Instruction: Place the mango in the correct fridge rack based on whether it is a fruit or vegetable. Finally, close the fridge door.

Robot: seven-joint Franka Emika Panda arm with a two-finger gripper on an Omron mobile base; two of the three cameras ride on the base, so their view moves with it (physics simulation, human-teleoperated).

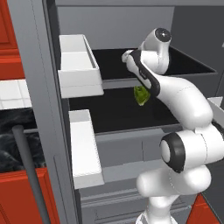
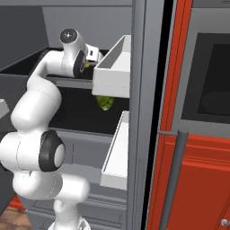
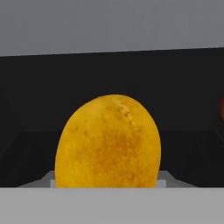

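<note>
The mango [image 3: 108, 142], smooth and yellow-orange, looms close in the hand view in front of a dark rack. A sliver of it [image 2: 85, 64] peeks out beside the hand in the right base view. My gripper [image 1: 128, 56] reaches over the fridge's upper black rack [image 1: 111, 63] and is shut on the mango; its fingertips are hidden. The fridge door [image 1: 41, 109] stands open, its inner face carrying white bins [image 1: 78, 65] and its long grey bar handle [image 1: 28, 170] low down. From the right base view the door [image 2: 143, 112] is edge-on.
A green leafy vegetable [image 1: 141, 94] lies on the lower black rack [image 1: 109, 116], under my forearm. A small reddish thing [image 3: 222, 107] shows at the hand view's right edge. Red cabinets [image 2: 197, 179] and an oven front [image 2: 211, 90] flank the fridge.
</note>
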